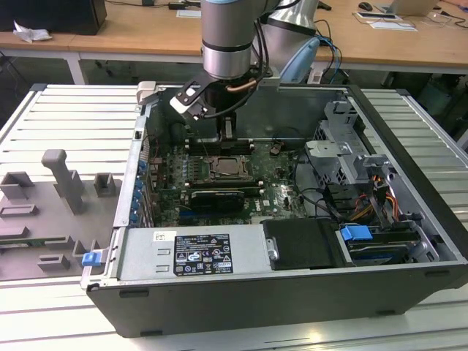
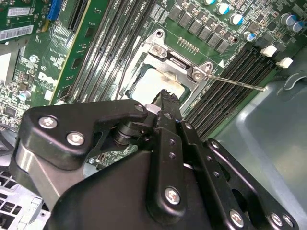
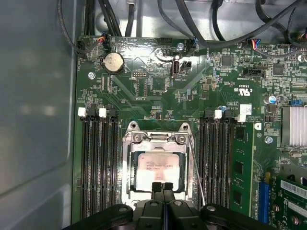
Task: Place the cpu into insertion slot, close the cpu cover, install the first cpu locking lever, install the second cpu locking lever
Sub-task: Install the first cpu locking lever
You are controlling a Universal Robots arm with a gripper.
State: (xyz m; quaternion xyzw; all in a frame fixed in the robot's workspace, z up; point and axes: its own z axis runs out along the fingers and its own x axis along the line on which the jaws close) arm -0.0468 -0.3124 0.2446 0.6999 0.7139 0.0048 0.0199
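Pale wooden desks [image 1: 131, 40] run along the back of the room. In front of them a ribbed metal worktop [image 1: 66, 124] carries an open computer case [image 1: 219, 311] across its middle, with grey fixtures [image 1: 62, 179] near the edge at the exterior view's left. From where I stand the arm [image 1: 228, 36] drops almost straight down into the case, with the gripper [image 3: 162, 186] aimed at the green board. Its fingertips are pressed together with nothing between them, poised just over one edge of the socket; whether they touch metal I can't tell. The cpu [image 3: 157, 167] already lies flat in the insertion slot [image 1: 231, 169]. Its pale face shows through the cut-out of the cpu cover [image 3: 158, 143], which lies down over it. A thin wire locking lever [image 2: 235, 82] runs beside the socket, angling out toward the memory slots [image 3: 216, 163]. I'd judge the chip light, stiff and easily damaged, best touched by its edges only. The cover looks like thin, rigid sheet, and the springy lever wants taking near its free end.
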